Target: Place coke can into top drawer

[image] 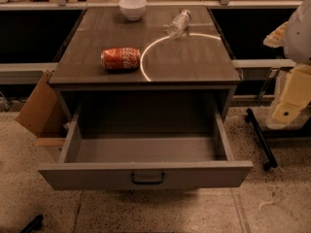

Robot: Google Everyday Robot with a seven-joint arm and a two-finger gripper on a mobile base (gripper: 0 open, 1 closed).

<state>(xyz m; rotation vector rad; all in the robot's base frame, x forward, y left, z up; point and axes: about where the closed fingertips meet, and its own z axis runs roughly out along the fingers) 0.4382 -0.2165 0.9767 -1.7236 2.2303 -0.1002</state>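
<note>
Lying sideways on the cabinet top (194, 64), the coke can (121, 58) is above the top drawer (87, 174), already open to receive it; the gripper (293, 93) hangs at right, well apart, fully open.

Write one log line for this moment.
coke can: lying on cabinet top | top drawer: open, empty | hand: picture's right edge, apart from can

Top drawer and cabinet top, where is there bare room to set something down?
The top drawer floor is bare wall to wall. On the cabinet top, the front right is free, between the coke can and the right edge; the back is crowded with the bowl and bottle. The gripper hangs off to the right.
</note>
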